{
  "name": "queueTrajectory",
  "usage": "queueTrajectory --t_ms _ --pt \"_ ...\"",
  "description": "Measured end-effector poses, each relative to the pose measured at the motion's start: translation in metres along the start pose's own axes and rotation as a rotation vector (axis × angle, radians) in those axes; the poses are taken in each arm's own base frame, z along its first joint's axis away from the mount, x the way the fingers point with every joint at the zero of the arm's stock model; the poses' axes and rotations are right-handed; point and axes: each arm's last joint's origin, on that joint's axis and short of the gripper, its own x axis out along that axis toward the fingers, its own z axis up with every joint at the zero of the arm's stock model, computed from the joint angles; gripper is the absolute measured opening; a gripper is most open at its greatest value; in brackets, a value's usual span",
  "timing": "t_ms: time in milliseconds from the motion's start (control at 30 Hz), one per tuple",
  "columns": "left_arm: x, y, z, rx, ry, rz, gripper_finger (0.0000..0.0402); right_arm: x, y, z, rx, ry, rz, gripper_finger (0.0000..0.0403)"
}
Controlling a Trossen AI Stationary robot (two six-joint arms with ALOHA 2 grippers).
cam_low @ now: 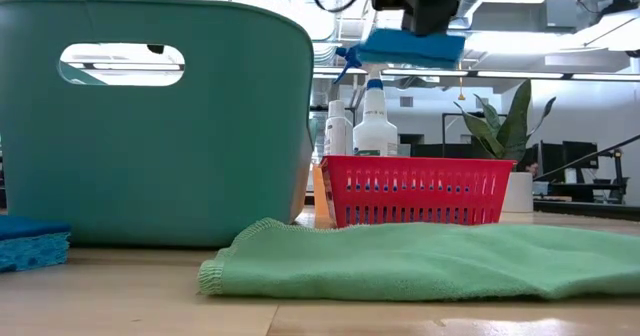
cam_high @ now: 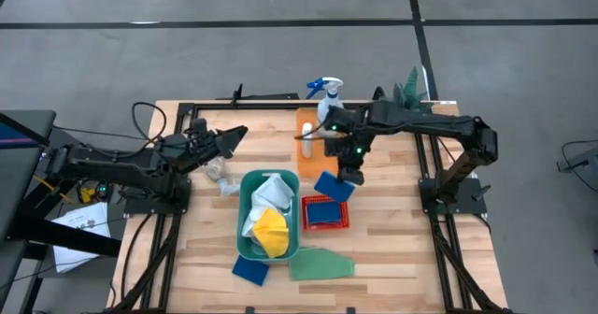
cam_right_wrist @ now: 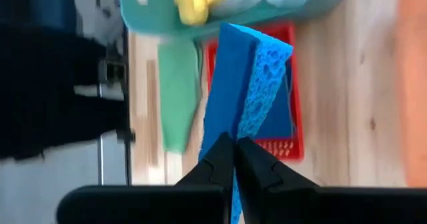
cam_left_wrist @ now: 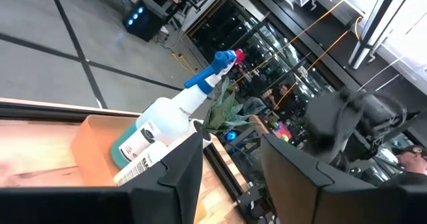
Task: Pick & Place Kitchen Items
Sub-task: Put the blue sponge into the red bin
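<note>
My right gripper is shut on a blue sponge, which hangs in the air above the far side of a red basket; another blue sponge lies in that basket. A teal bin holds white and yellow cloths. A green cloth and a third blue sponge lie flat near the front edge. A spray bottle and a small white bottle stand at an orange tray. My left gripper is open, raised over the table's left part. My right gripper pinches one end of the blue sponge between its two fingertips, which slant down from the table's far right. The sponge reaches away past the fingertips, lifted clear of basket and table.
A green plant in a white pot stands at the far right corner. A crumpled pale thing lies on the table beside the left arm. Bare wood shows to the right of the red basket.
</note>
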Motion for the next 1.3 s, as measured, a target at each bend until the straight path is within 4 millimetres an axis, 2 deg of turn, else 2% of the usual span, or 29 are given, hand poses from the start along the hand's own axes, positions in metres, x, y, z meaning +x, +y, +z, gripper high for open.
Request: queueTrajectory --t_ms 233,400,567,1100,1300 --pt "0.0 0.0 0.0 0.0 0.001 0.001 0.0143 0.038 0.002 0.005 -0.078 0.127 0.026 0.0" --pt "0.0 0.0 -0.001 0.002 0.003 0.003 0.0143 0.06 -0.006 0.008 -0.118 0.193 0.036 0.0" --pt "0.0 0.0 0.0 -0.005 0.003 0.003 0.0143 0.07 -0.008 0.009 -0.13 0.219 0.039 0.0" --pt "0.0 0.001 -0.001 0.004 0.011 0.012 0.0143 0.072 -0.005 0.016 -0.295 0.151 0.046 0.0" --pt "0.0 0.001 -0.001 0.003 0.011 0.012 0.0143 0.094 -0.008 0.016 -0.289 0.225 0.063 0.0"
